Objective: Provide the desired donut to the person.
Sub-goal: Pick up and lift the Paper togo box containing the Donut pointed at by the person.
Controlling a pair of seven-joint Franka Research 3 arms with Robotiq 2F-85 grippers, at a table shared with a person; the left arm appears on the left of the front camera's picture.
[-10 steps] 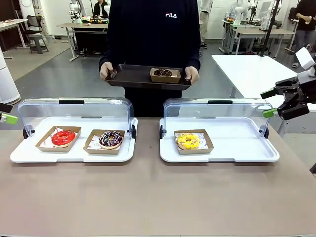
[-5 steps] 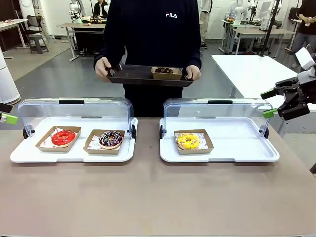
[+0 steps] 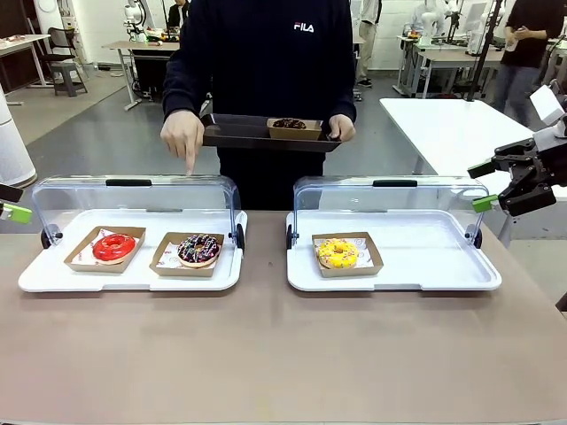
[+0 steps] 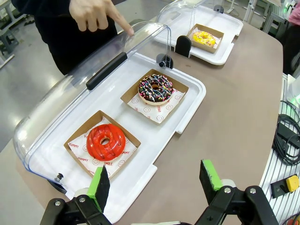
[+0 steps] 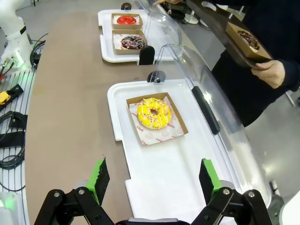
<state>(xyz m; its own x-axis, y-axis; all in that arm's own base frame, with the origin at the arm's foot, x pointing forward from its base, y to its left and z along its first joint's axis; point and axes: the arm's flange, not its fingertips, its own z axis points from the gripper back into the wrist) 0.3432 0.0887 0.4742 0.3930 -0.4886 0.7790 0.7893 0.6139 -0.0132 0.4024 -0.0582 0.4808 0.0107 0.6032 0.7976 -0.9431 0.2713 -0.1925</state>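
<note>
The person (image 3: 266, 62) stands at the far side, holding a dark tray (image 3: 235, 135) with a chocolate donut in a box (image 3: 290, 126) in one hand. The other hand (image 3: 183, 137) points a finger down at the left case's lid, above the chocolate sprinkled donut (image 3: 199, 249) (image 4: 155, 88). To its left lies a red donut (image 3: 114, 247) (image 4: 105, 141). A yellow donut (image 3: 337, 253) (image 5: 153, 113) sits in the right case. My left gripper (image 3: 11, 203) (image 4: 154, 177) hangs open at the left edge. My right gripper (image 3: 483, 185) (image 5: 153, 176) is open past the right case.
Both white display cases (image 3: 53, 279) (image 3: 443, 274) have their clear lids (image 3: 133, 195) (image 3: 390, 197) swung up at the back. A white table (image 3: 443, 124) stands at the back right. Cables (image 5: 14, 136) lie off the table's side. The brown tabletop (image 3: 266, 354) lies bare in front.
The person has taken one hand off the tray and lowered it, finger pointing at the left case. The tray sits slightly higher in the other hand. Neither gripper has moved.
</note>
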